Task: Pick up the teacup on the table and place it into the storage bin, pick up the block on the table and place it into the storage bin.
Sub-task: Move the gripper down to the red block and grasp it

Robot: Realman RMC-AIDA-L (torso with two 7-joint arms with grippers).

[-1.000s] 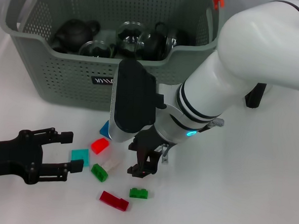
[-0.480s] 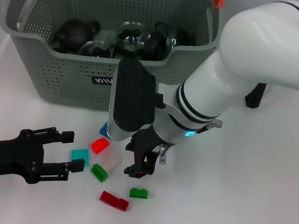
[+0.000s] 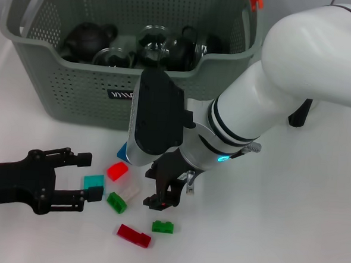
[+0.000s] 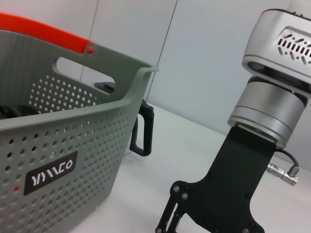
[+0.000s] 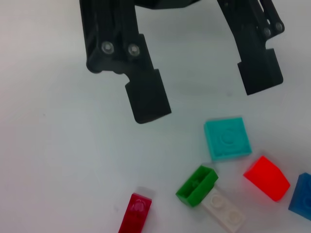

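We see the storage bin (image 3: 76, 95) holding dark teapots (image 3: 86, 39) and glassware; our left gripper (image 3: 80, 176) gapes wide (empty), the right gripper (image 3: 166, 193) unclear.

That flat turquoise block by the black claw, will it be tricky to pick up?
Probably stiff and light: the turquoise block looks like small moulded plastic. Lying flat, it shouldn't roll, but may slide on the smooth white table if the open left gripper nudges it. Its low profile likely leaves little to pinch. The right gripper hovers nearby.
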